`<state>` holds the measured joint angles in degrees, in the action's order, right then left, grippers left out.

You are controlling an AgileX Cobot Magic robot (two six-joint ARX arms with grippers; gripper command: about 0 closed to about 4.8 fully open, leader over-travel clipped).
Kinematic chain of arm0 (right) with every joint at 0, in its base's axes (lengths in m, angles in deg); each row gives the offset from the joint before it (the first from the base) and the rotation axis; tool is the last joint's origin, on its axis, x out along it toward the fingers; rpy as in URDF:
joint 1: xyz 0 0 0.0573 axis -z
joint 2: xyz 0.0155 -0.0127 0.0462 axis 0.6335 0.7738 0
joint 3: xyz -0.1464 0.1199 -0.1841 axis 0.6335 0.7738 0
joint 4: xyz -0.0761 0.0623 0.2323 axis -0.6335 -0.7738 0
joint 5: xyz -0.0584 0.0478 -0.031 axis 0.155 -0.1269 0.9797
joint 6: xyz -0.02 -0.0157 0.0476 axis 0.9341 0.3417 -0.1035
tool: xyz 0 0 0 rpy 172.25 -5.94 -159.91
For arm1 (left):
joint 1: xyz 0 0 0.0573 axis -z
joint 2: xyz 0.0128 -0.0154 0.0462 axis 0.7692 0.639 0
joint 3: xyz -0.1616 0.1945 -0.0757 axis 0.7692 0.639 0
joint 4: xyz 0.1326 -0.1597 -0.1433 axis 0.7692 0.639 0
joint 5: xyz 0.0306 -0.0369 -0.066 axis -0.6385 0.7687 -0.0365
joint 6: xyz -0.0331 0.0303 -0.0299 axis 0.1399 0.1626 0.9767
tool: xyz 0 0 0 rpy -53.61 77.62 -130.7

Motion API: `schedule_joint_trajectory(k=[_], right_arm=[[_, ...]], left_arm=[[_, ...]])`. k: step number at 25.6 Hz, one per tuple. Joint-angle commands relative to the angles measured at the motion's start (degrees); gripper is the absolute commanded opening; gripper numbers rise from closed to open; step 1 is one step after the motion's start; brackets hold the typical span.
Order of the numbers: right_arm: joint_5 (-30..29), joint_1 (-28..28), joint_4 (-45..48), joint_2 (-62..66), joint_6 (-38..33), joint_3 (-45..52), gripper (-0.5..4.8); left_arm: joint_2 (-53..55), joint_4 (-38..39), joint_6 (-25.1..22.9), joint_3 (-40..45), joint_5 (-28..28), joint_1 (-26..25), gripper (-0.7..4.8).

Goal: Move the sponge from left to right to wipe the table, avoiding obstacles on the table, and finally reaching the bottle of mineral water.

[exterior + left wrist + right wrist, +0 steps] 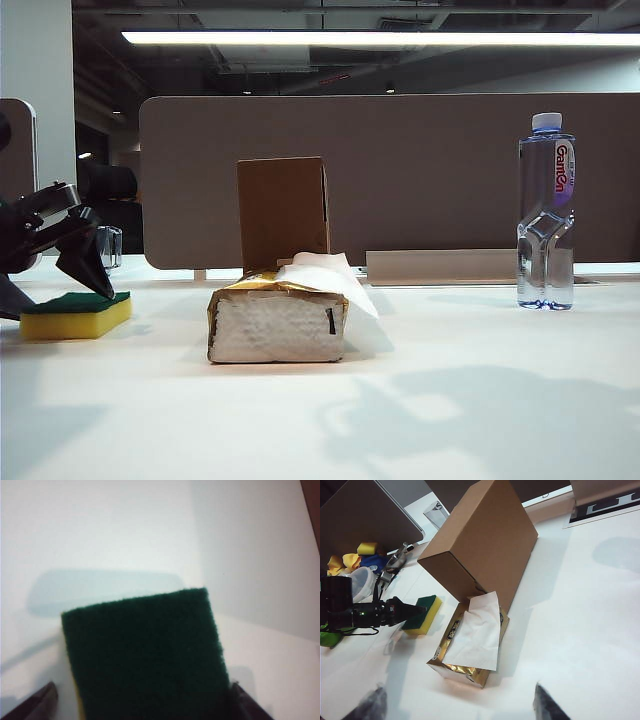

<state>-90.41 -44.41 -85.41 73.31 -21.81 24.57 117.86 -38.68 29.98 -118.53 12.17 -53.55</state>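
Observation:
The yellow sponge (75, 313) lies green side up at the far left of the white table (450, 400). My left gripper (55, 295) stands open over it, one finger on each side of the sponge (145, 655). One finger (247, 705) is close against the sponge's edge; the other (35, 704) stands apart from it. The gold-and-white tissue pack (280, 320) lies mid-table with the brown cardboard box (283, 212) upright behind it. The bottle of mineral water (546, 215) stands at the far right. My right gripper (457, 707) hangs open and empty high above the table, looking down on the tissue pack (470, 645), the box (480, 540) and the sponge (425, 614).
A clear glass mug (108, 246) stands behind the sponge near the table's back edge. A grey partition (420, 170) runs along the back, with a low flat board (440, 265) at its foot. Yellow and blue clutter and a white bowl (357, 577) lie beyond the left arm.

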Motion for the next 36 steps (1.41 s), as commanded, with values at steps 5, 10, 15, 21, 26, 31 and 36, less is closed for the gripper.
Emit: schedule_joint_trajectory(k=[5,10,15,21,26,31,36], right_arm=[[-0.11,-0.02,0.90,-0.11,0.00,-0.39,3.77],[-0.11,-0.02,0.92,-0.11,0.00,-0.39,3.77],[-0.11,-0.02,0.92,-0.11,0.00,-0.39,3.76],[-0.11,-0.02,0.94,-0.11,0.00,-0.39,3.67],[-0.11,-0.02,0.94,-0.11,0.00,-0.39,3.67],[-0.13,-0.02,0.92,-0.11,-0.02,-0.42,3.67],[-0.13,-0.02,0.90,-0.11,-0.02,-0.68,3.67]], left_arm=[[0.42,3.15,-0.22,0.20,-1.25,-0.07,4.26],[0.44,3.39,-0.24,0.20,-1.27,-0.07,3.32],[0.55,3.37,-0.44,0.20,-1.95,-0.07,3.31],[0.63,3.78,-0.59,0.20,-3.78,-0.07,2.41],[0.63,3.76,-0.76,0.20,-3.85,-0.07,2.26],[0.63,3.76,-1.73,0.20,-4.04,-0.07,1.08],[0.63,3.96,-3.50,0.20,-4.02,-0.07,0.44]])
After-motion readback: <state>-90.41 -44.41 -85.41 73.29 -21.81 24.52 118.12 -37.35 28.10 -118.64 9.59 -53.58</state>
